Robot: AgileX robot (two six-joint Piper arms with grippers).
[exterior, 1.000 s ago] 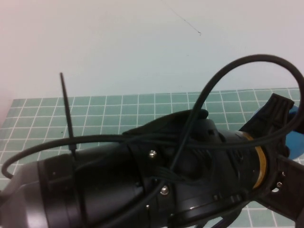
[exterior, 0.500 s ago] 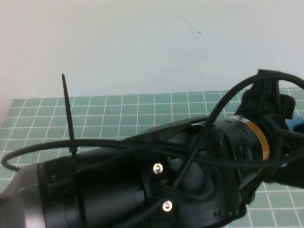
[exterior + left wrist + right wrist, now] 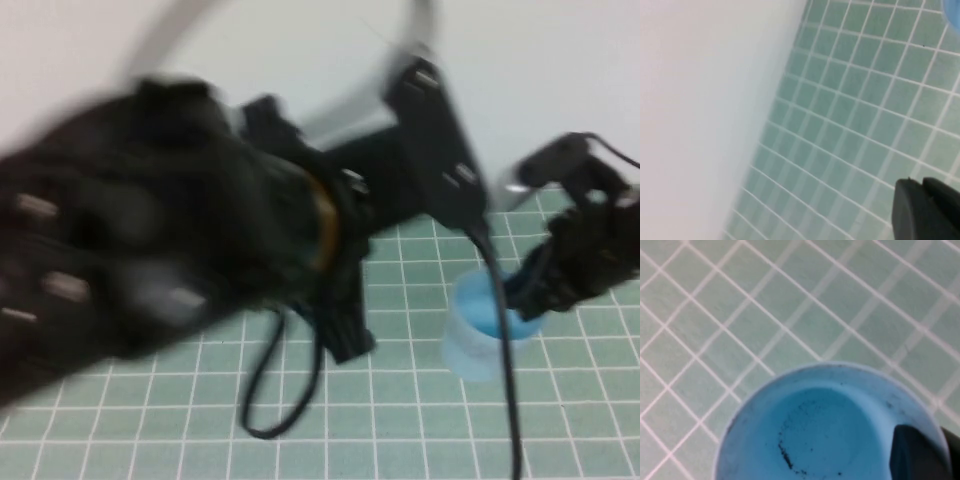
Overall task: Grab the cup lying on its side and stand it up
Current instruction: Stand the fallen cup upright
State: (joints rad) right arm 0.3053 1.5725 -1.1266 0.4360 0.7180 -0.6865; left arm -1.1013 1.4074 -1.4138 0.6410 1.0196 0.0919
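The pale blue cup is upright with its mouth up, over the green grid mat at the right. I cannot tell if its base touches the mat. My right gripper is shut on the cup's rim on its right side. In the right wrist view one finger is inside the cup and the other is outside the wall. My left gripper is shut and empty over the mat near its edge. A sliver of the cup shows in the left wrist view.
My left arm is blurred and fills the left and middle of the high view, with a cable loop hanging over the mat. White table borders the mat. A black cable crosses in front of the cup.
My left arm has swung up and to the left, uncovering the right side of the mat. The cup now shows upright in my right gripper.
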